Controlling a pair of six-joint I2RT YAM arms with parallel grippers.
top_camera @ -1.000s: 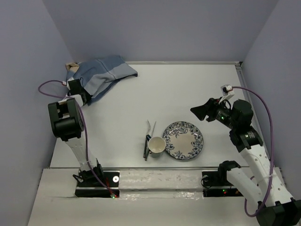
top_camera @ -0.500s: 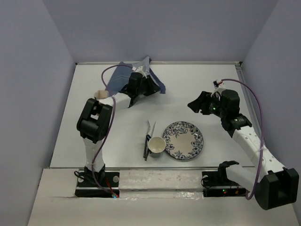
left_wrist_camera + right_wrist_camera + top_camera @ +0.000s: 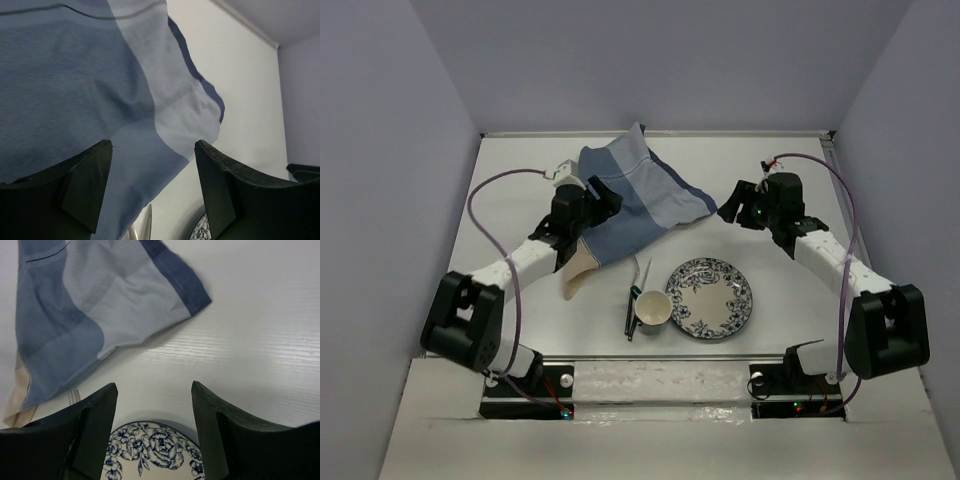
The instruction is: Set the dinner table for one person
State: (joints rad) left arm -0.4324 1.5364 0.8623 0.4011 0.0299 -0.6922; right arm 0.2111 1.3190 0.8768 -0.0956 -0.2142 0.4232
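White bench [image 3: 520, 290] spreading all round a blue patterned plate [image 3: 710, 298], cup [image 3: 653, 310] just left of the plate, blue striped cloth [image 3: 640, 195] rumpled beyond the plate, left end effector [image 3: 608, 198] fingers spread over the cloth, right end effector [image 3: 728, 205] likewise spread, beyond the plate's right side

The white dinner table [image 3: 819, 173] carries a striped placemat [image 3: 640, 200], patterned plate [image 3: 710, 298], cup [image 3: 653, 311] and cutlery [image 3: 633, 305].
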